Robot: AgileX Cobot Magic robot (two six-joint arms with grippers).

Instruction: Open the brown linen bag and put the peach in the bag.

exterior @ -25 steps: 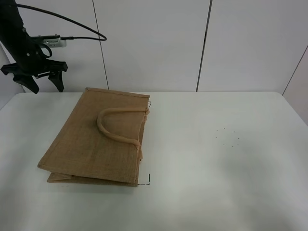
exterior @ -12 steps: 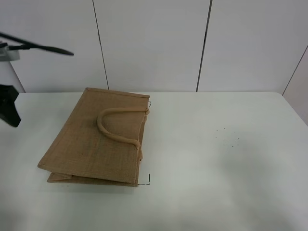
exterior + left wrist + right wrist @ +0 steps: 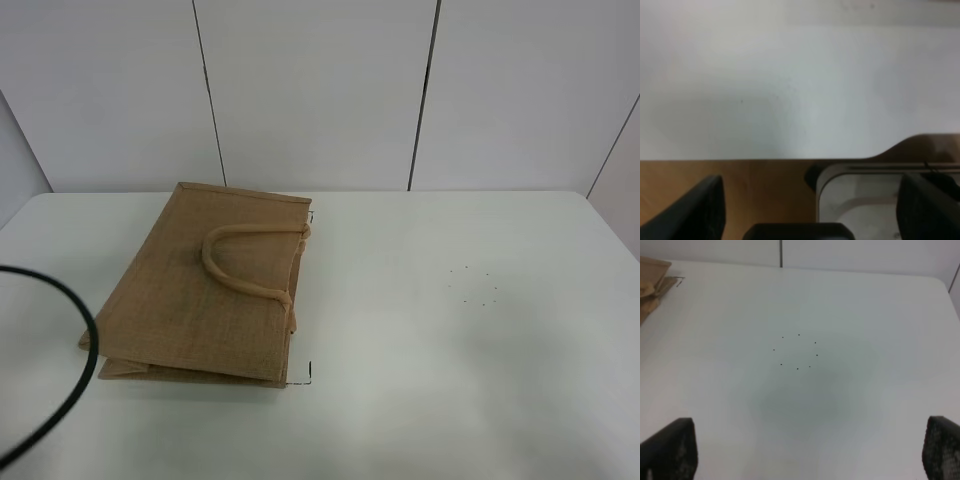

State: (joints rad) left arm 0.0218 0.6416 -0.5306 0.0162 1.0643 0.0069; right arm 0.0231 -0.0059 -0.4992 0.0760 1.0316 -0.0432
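A white table (image 3: pixel 450 330) stands against pale wall panels (image 3: pixel 315 90) split by dark vertical seams.

brown linen bag (image 3: pixel 205 290), flat, closed, on table (image 3: pixel 450 340)

So the left arm has basically left the overhead shot. A second ago it was up in the upper left of the frame with its gripper hanging over the table's back corner, half a second ago only a dark bit of it and a cable showed at the left edge, and now none of the arm is there. What's new is a black cable (image 3: pixel 70 300) looping in from the left edge at the lower left of the frame, crossing in front of the brown linen bag's (image 3: pixel 205 285) lower left corner.
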